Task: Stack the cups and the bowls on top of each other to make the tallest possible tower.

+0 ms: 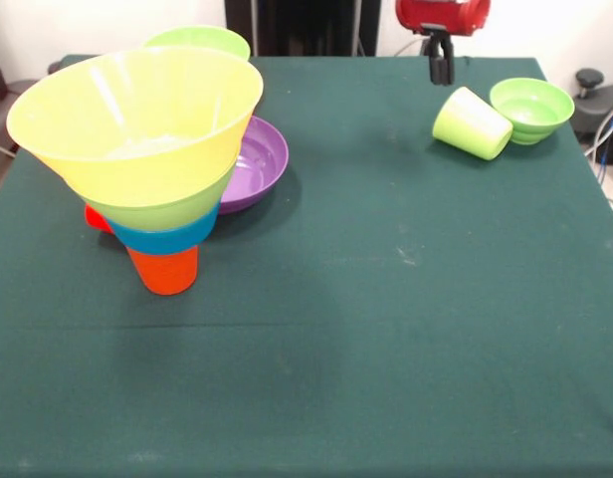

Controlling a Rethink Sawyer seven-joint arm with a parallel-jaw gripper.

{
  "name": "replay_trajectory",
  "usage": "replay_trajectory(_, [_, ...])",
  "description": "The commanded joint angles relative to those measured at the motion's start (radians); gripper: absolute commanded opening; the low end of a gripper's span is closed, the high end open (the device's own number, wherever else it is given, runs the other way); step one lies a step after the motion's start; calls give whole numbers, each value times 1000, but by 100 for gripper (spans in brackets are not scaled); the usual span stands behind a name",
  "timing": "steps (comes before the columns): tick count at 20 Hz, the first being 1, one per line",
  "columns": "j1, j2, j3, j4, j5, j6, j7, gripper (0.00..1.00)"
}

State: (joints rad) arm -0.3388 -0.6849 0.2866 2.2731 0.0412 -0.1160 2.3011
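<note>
The tower stands at the left: an orange cup (163,270) upright on the table, with a blue bowl (167,238), a lime green bowl (162,212) and the big yellow bowl (137,119) nested on it, each wider than the one below. A red cup (96,217) peeks out behind it. A purple bowl (259,159) lies just right of the tower. A lime green cup (472,122) lies on its side at the far right, touching a small lime green bowl (532,108). My gripper (442,68) hangs shut and empty above the table, behind that cup. No magenta bowl shows.
Another lime green bowl (201,40) sits behind the yellow bowl at the table's far edge. The table (386,329) has a dark green cloth. Black equipment and cables (600,110) stand off the right edge.
</note>
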Motion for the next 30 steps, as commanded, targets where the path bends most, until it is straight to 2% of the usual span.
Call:
replay_trajectory(1, [-14, -6, 105, -19, 19, 118, 114, 0])
replay_trajectory(7, [-9, -20, 125, -41, 49, 151, 122, 0])
replay_trajectory(11, [2, -6, 118, -90, 69, 185, 107, 0])
replay_trajectory(16, [41, -26, 122, -119, 116, 226, 127, 0])
replay_trajectory(24, [90, 60, 96, -187, 127, 167, 121, 0])
replay_trajectory(30, [75, 109, 85, -213, 93, 136, 99, 0])
